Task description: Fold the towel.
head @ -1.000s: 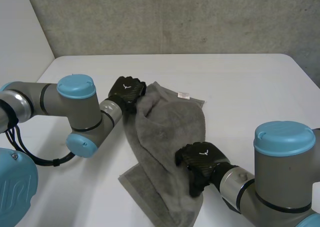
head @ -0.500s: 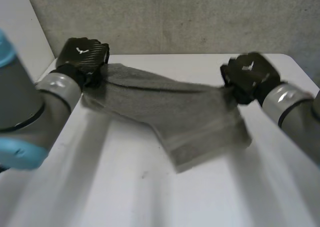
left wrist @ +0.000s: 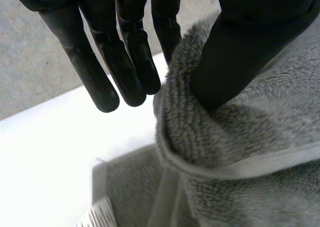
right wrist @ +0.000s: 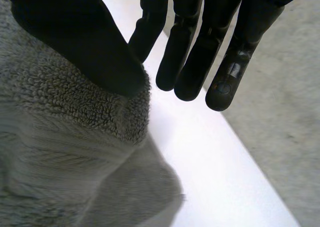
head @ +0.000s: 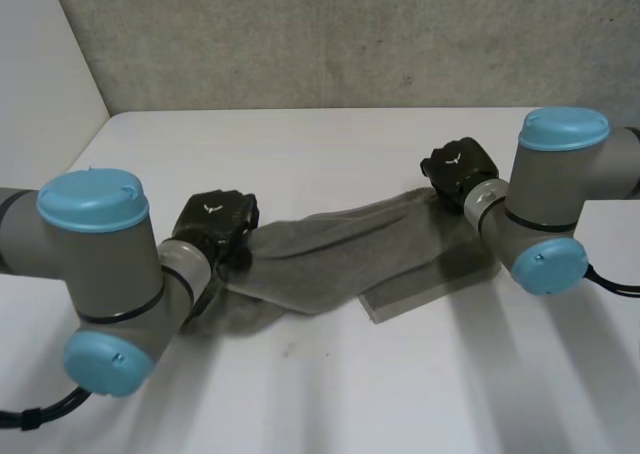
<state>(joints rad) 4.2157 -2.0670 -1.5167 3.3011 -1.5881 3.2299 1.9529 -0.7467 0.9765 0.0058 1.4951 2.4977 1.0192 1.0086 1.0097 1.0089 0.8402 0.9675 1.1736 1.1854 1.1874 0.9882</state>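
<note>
Holding one grey towel (head: 340, 249) strung between the left hand (head: 215, 219) and the right hand (head: 458, 169), over the white tabletop (head: 330, 384).
From the head view comes the whole span: two hands, one at each end of the single towel, two arms reaching in behind them, and the towel's lower folds sagging onto the tabletop beneath it. The wrist views bring each grip close. At its end of the towel, the left hand's thumb (left wrist: 240, 47) pinches the terry against the nearest finger, with the other fingers (left wrist: 125, 62) straight beside the towel's edge. The right hand pinches the opposite end likewise, thumb on top, the remaining fingers straight past the towel.
</note>
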